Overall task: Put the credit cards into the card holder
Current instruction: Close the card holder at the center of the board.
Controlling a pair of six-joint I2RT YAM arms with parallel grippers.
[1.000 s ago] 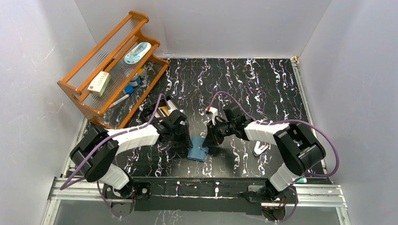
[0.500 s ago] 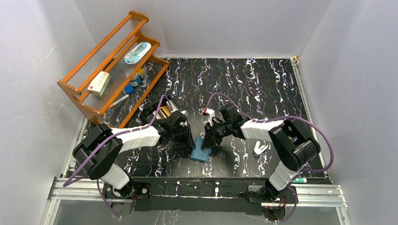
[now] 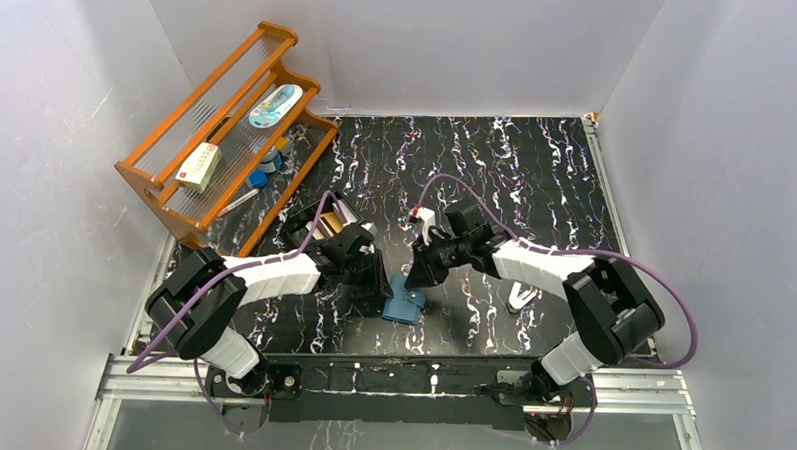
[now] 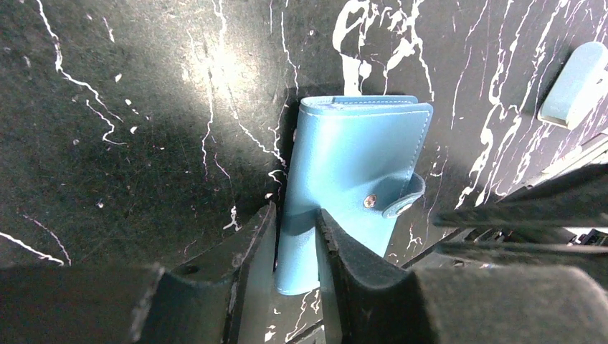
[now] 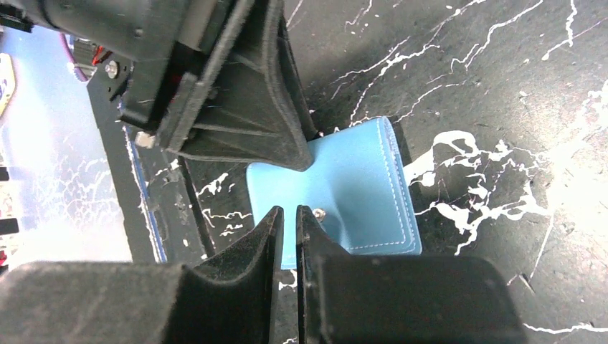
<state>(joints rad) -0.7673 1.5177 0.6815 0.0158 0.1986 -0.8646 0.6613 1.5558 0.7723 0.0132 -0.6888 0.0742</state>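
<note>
Our left fingers (image 4: 252,247) are part open around one edge of the wallet (image 4: 358,158). A strip of its teal cover along one long edge sits between them, with one finger outside that edge and the other laid across the cover. The wallet is folded shut on the black marbled worktop (image 3: 536,170). Seen from the right wrist, its cover seems to bow upward where the left finger bears on it. The snap tab (image 4: 403,203) wraps round the edge away from the left fingers, and the metal stud (image 4: 369,202) shows bare just beside the tab's end.

Our right fingers (image 5: 264,240) face the wallet from the opposite side, tips toward the left fingers. They are drawn nearly together with only a thin slit between them, and the stud is right beside one tip. We cannot tell whether the tab is pinched in that slit.

From above, the wallet lies directly between the two sets of fingers, both arms angled inward over it. Behind the left fingers stands a black box (image 3: 302,225) with a tan face showing inside, one of the cards (image 3: 328,224) as far as we can make out. Beyond it is a wooden rack (image 3: 277,30) bearing a white-and-red box (image 3: 198,166). A small white object (image 3: 519,295) lies on the worktop out past the right fingers.
</note>
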